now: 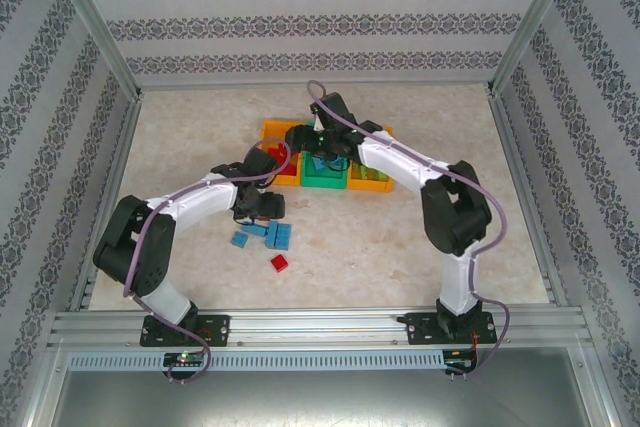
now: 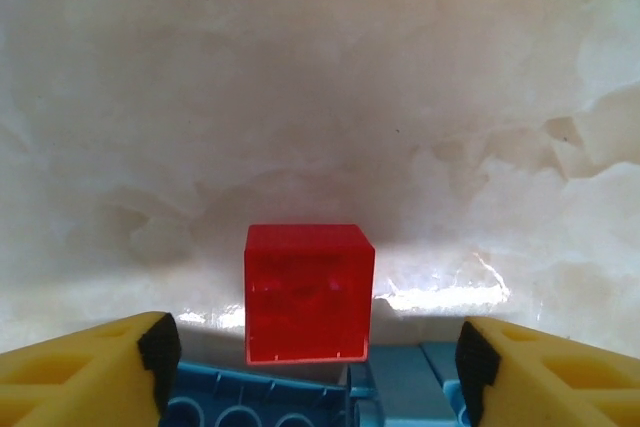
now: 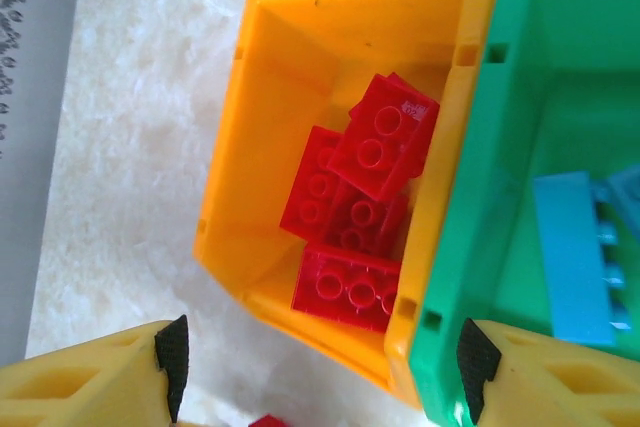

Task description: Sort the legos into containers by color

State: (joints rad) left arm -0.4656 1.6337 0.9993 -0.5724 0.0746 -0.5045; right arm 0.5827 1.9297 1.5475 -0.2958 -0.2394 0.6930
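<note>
Legos [image 1: 278, 238] are mostly binned by the look of it, with the containers [image 1: 272, 130] sitting mid-table and an arm on either side. From the right wrist, 1 orange bin [image 3: 262, 137] holds about 4 red bricks [image 3: 345, 287], and its green neighbour [image 3: 500, 177] has light blue ones [image 3: 572, 257]. The right gripper [image 3: 324, 367] hangs above the seam between those 2 bins, jaws spread, nothing in them. The other orange bin [image 1: 372, 185] seems to carry lime pieces, though that's hard to confirm.

Loose on the table [image 1: 200, 127] are a few blue bricks [image 1: 240, 239] and 2 red pieces [image 1: 279, 263]. The left gripper [image 2: 316, 362] is down low, fingers wide apart and empty. A red brick [image 2: 308, 292] sits just ahead between them. I'd call this the closing stretch, with roughly 6 strays to go.
</note>
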